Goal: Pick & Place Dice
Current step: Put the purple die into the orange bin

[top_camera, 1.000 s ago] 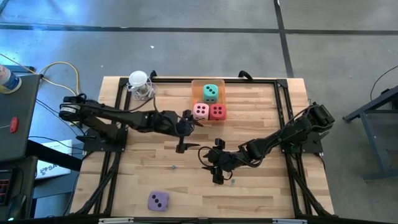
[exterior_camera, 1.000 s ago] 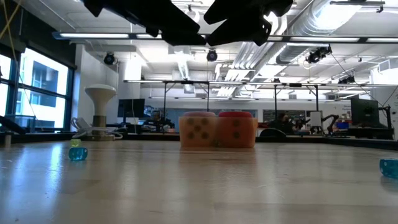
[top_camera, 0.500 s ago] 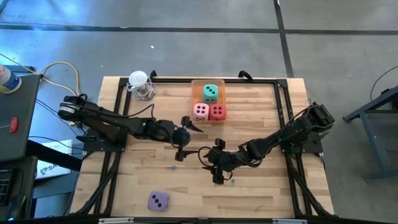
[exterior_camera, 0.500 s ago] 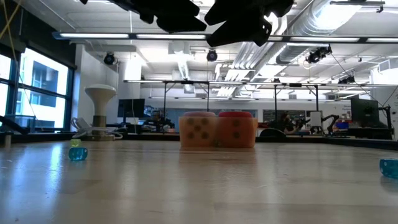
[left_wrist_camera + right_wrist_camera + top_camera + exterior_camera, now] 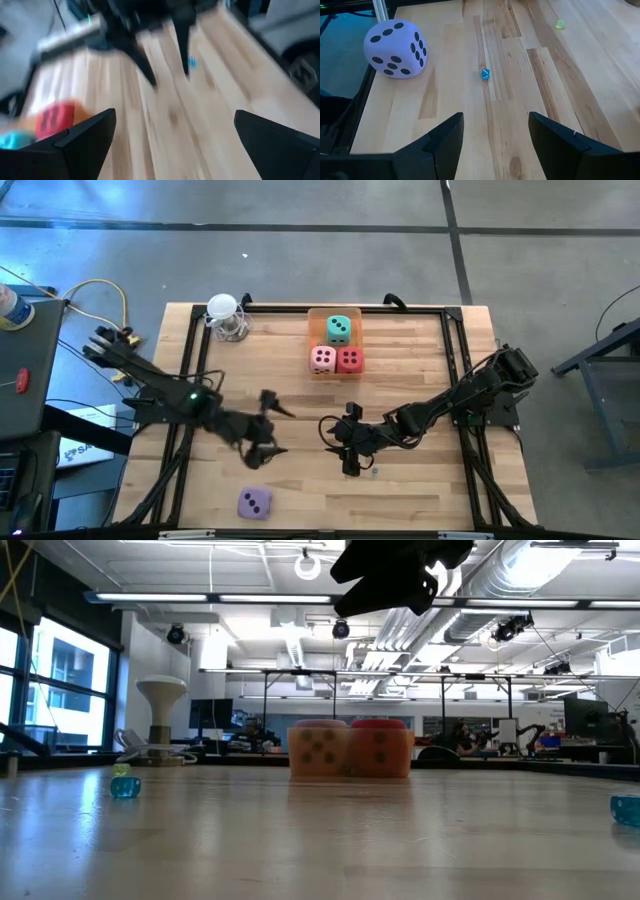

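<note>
Four big dice show in the high view. The teal die (image 5: 339, 329) lies in an orange tray (image 5: 316, 320) at the far edge. The pink die (image 5: 323, 359) and the red die (image 5: 349, 360) sit side by side in the tray just in front of the teal die. The purple die (image 5: 254, 502) (image 5: 395, 48) rests alone near the front edge. My left gripper (image 5: 275, 430) (image 5: 175, 150) hovers open left of centre, above the table, with nothing between its fingers. My right gripper (image 5: 335, 450) (image 5: 495, 145) hangs open at mid-table, pointing toward the purple die and clear of it.
A white, round-topped stand (image 5: 224, 315) sits at the far left corner. Tiny dice lie on the wood: a blue one (image 5: 485, 74) and a yellow-green one (image 5: 560, 24). Black frame rails (image 5: 455, 350) run along the table's sides. Bare wood lies between the grippers and the purple die.
My left gripper has swung quickly away from the pink die toward the table's near left, closer to the purple die, turning as it went and staying open. It has left the low view. My right gripper and all the dice have kept still.
</note>
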Controlling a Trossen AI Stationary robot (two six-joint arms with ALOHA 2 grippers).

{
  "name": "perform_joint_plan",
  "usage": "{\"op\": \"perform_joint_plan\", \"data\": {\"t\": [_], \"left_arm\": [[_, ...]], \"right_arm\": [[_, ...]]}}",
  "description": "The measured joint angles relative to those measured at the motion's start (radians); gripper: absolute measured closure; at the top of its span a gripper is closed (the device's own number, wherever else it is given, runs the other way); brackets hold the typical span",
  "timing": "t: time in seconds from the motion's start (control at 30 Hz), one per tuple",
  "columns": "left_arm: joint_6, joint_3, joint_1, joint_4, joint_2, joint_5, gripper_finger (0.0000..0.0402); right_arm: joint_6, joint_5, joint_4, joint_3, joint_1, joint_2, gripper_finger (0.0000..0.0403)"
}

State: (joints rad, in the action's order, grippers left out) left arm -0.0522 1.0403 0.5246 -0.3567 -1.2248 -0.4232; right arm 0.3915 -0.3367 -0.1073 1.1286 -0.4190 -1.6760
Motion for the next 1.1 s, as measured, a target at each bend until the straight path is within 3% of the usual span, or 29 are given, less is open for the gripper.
{"op": "perform_joint_plan", "data": {"t": [0.17,0.3,0.47,0.6,0.77,1.1], "left_arm": [[0.226,0.123,0.124,-0.286,-0.049,-0.062,0.0004],[0.327,0.197,0.2,-0.41,-0.123,0.031,0.0004],[0.358,0.22,0.31,-0.418,-0.238,0.171,0.0004],[0.514,0.24,0.365,-0.421,-0.324,0.181,0.0004],[0.539,0.323,0.404,-0.418,-0.406,0.171,0.0004],[0.743,0.347,0.374,-0.537,-0.453,0.16,0.0004]], "right_arm": [[0.0,0.0,0.008,0.0,0.0,0.0,0.0188],[0.0,0.0,0.019,0.0,0.0,0.0,0.0188],[0.024,0.001,0.021,0.0,0.0,0.0,0.0188],[0.058,0.017,0.015,0.0,0.0,0.0,0.0188],[0.056,0.025,0.015,0.0,0.0,0.0,0.0188],[0.023,0.026,0.014,0.0,0.014,0.0,0.0188]]}}
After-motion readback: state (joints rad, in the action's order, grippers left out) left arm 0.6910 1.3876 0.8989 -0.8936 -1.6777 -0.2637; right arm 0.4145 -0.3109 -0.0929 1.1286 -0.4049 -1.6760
